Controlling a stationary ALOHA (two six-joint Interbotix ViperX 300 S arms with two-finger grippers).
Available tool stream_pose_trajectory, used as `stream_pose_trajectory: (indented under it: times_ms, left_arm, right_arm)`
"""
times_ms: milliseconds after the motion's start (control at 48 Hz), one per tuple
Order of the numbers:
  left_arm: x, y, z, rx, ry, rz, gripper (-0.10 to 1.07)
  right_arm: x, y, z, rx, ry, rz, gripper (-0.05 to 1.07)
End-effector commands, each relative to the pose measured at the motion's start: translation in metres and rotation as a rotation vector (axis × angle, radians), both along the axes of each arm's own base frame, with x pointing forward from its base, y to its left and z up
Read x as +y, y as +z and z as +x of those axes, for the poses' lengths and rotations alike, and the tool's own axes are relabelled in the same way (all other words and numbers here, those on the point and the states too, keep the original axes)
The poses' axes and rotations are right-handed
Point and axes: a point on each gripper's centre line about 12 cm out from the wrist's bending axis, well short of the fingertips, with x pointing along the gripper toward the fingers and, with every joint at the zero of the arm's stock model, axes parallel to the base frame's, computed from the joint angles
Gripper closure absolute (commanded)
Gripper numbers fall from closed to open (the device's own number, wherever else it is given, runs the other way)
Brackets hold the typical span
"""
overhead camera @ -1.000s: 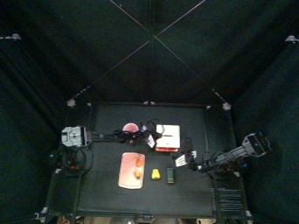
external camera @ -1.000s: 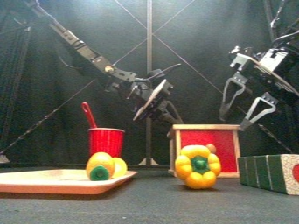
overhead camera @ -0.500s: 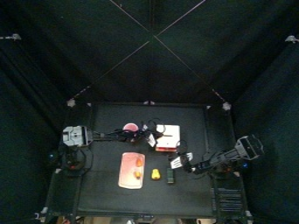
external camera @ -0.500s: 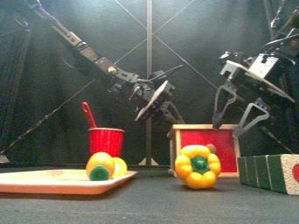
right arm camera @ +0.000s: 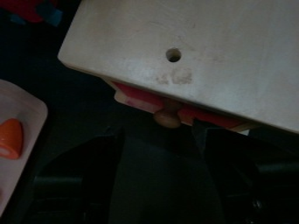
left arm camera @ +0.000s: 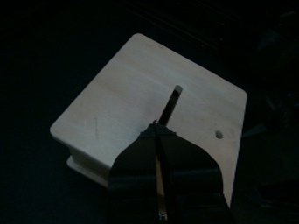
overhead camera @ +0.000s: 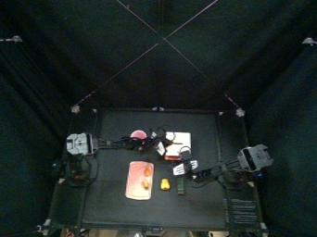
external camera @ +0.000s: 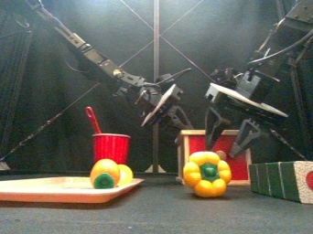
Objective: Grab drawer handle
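The small white box (right arm camera: pixel 205 48) fills the right wrist view, with a red strip under its near edge. The drawer handle (right arm camera: pixel 172 116) is a small wooden knob sticking out from that edge. My right gripper (right arm camera: pixel 170 171) is open, its jaws spread to either side just short of the handle, touching nothing. Seen from the front, my right gripper (external camera: pixel 230 144) hangs in front of the box (external camera: pixel 218 146). My left gripper (left arm camera: pixel 163 133) rests on the box top, jaws close together with nothing visibly between them.
A yellow pepper (external camera: pixel 207 174) stands before the box. The red cup (external camera: pixel 112 147) and a long pink tray (external camera: pixel 49 188) holding another pepper (external camera: pixel 108 174) lie to the left. A green-and-red carton (external camera: pixel 287 180) sits at the right.
My right arm has swung left and down from the table's right side to the box's front, jaws open throughout. The left arm has stayed still.
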Motion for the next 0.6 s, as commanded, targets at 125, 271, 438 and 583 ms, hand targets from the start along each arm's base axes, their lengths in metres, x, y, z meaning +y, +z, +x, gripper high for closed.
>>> stream_pose_trajectory:
  times_ms: [125, 271, 438, 583]
  left_arm:
    - [0.005, 0.000, -0.001, 0.007, 0.009, -0.006, 0.71]
    - [0.004, 0.000, -0.002, 0.007, 0.007, -0.006, 0.71]
    - [0.004, 0.000, -0.001, 0.006, 0.007, -0.005, 0.71]
    - [0.003, 0.000, 0.000, 0.006, 0.004, -0.005, 0.71]
  right_arm:
    - [-0.002, 0.006, 0.011, -0.025, -0.059, 0.029, 0.14]
    - [-0.002, 0.004, 0.009, 0.010, -0.132, 0.029, 0.23]
    - [-0.005, 0.009, 0.012, 0.013, -0.157, -0.017, 0.27]
    - [-0.005, 0.010, 0.019, 0.010, -0.148, -0.027, 0.27]
